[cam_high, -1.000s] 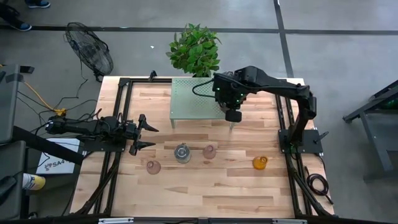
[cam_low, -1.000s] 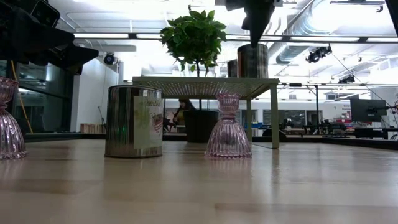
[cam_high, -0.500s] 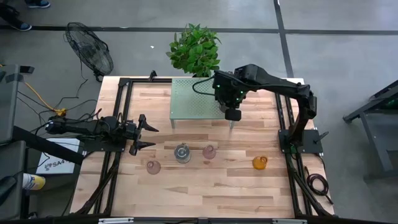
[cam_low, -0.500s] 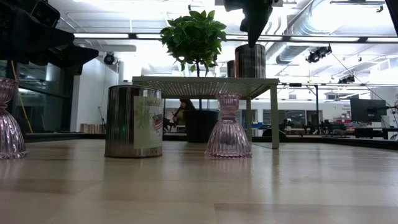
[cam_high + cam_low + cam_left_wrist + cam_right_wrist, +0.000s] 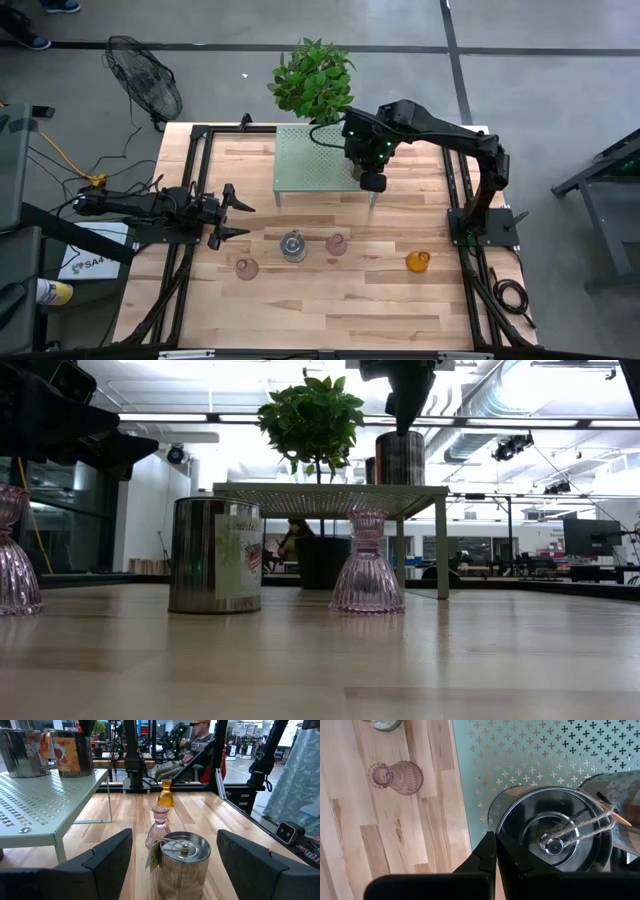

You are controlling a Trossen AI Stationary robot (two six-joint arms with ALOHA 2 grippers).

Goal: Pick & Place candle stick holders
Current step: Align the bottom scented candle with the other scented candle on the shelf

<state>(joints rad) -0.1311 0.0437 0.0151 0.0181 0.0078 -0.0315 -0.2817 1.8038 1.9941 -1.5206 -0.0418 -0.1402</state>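
Note:
Two silver tins [image 5: 72, 752] [image 5: 20, 750] stand on the green perforated shelf [image 5: 315, 165]. My right gripper [image 5: 372, 183] is shut just above the rim of the nearer one [image 5: 552, 837], whose lid has a knob and twine. On the table stand a third silver tin [image 5: 293, 245], two pink glass holders [image 5: 246, 267] [image 5: 337, 243] and an amber one [image 5: 418, 261]. My left gripper [image 5: 235, 215] is open and empty at the table's left, level, pointing at the silver tin [image 5: 182, 862]. My right gripper points down with shut fingers [image 5: 487, 852] over the near edge of the tin's lid [image 5: 520, 820]. The tin stands upright on the shelf. I cannot tell whether the fingertips touch the lid.
A potted plant [image 5: 313, 80] stands behind the shelf and a fan [image 5: 145, 85] lies off the far left corner. Black frame rails [image 5: 190, 170] run along both table sides. Bare wood lies toward the near edge. A person sits beyond the table [image 5: 197, 740].
My right gripper has drifted a little toward the table's far edge above the shelf, staying shut. The tins and holders have kept their places.

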